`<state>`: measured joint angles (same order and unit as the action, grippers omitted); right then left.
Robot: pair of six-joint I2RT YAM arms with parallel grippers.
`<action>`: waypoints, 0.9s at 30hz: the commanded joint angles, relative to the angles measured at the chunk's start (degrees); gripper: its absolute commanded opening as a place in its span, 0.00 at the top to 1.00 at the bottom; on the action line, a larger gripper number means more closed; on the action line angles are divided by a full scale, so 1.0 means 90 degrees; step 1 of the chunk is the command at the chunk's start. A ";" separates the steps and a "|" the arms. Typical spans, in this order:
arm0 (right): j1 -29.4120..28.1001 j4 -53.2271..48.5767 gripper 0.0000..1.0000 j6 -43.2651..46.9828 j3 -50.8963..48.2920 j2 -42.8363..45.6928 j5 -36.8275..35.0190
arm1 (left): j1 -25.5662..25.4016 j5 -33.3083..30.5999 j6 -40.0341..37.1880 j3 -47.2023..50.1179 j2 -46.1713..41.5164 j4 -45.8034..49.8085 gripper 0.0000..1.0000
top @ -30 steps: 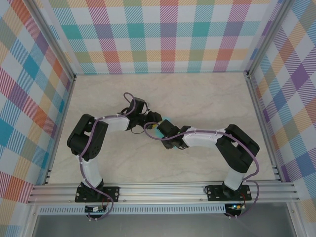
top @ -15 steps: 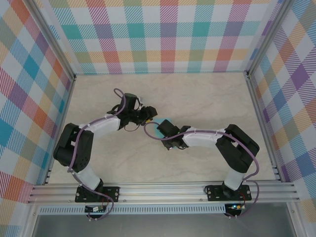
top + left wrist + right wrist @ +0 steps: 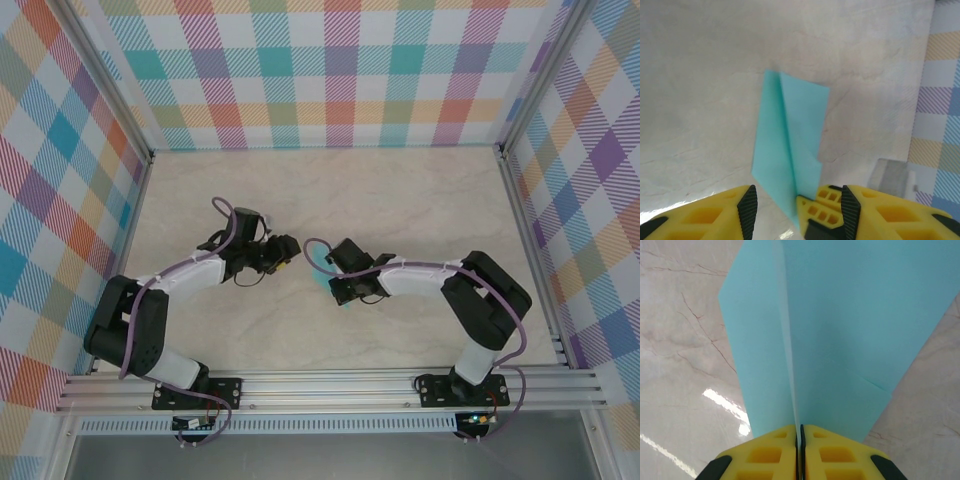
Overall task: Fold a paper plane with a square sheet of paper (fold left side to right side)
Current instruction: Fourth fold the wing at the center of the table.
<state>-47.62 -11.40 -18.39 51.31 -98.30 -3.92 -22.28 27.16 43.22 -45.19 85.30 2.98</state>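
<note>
The turquoise paper plane (image 3: 850,330) is a folded sheet with a centre crease and two wings spread to either side. My right gripper (image 3: 799,432) is shut on the crease at the narrow end. In the left wrist view the paper plane (image 3: 790,135) stands a little above the table, pinched by the right gripper's yellow fingers (image 3: 817,212). My left gripper (image 3: 797,202) is open, its pads held up and back from that pinched end without touching the paper. From above, the left gripper (image 3: 287,248) and right gripper (image 3: 330,270) face each other mid-table, with the paper plane (image 3: 318,272) between them.
The marble-look tabletop (image 3: 420,200) is boxed in by pastel checked walls (image 3: 330,80) on the far, left and right sides. An aluminium rail (image 3: 330,385) carries both arm bases at the near edge.
The left arm has swung left and its gripper has drawn back from the paper. The right gripper has closed on the crease and barely moved.
</note>
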 commanded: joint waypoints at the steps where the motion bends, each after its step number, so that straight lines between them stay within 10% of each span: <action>1: 0.0119 0.0118 0.89 -0.0311 -0.0271 0.0125 0.0602 | -0.0207 0.0193 0.0008 0.0055 0.0148 -0.0240 0.55; 27: 0.1076 0.1352 0.89 -0.0959 -0.1311 0.0310 0.2384 | -0.1389 0.0130 0.0315 -0.1195 0.2209 -0.0693 0.62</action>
<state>-38.54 1.50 -25.96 40.97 -94.78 14.72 -33.91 27.99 45.63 -54.59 104.18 -3.18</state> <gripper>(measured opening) 0.113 0.380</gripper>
